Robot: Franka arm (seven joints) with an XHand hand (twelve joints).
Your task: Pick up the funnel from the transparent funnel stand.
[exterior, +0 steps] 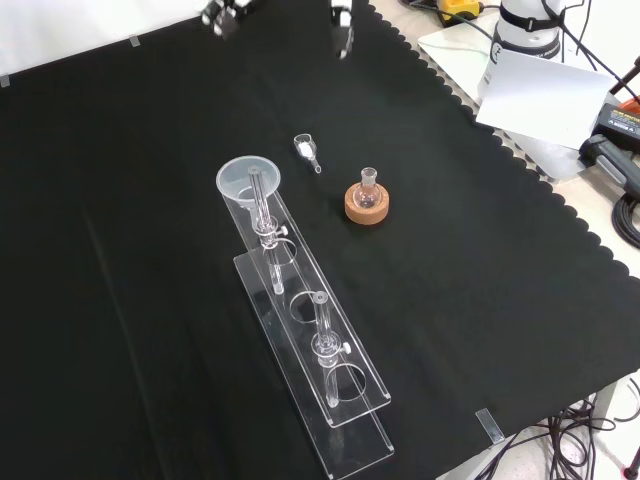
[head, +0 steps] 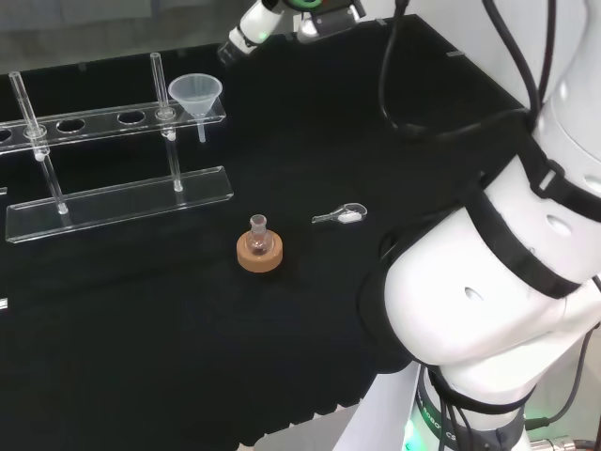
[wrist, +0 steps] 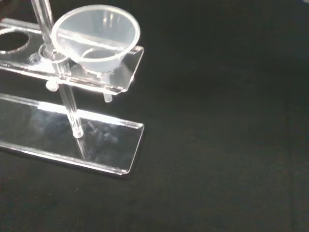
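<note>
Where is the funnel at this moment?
The funnel sits in the end hole of the transparent funnel stand, at the rack's right end in the head view, apart from the hand.

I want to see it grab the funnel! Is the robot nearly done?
Not yet. Nothing is picked up so far: the funnel sits in the end hole of the clear funnel stand. The robot hand is above the far edge of the cloth, touching nothing. Reaching, gripping and lifting are all left.
</note>
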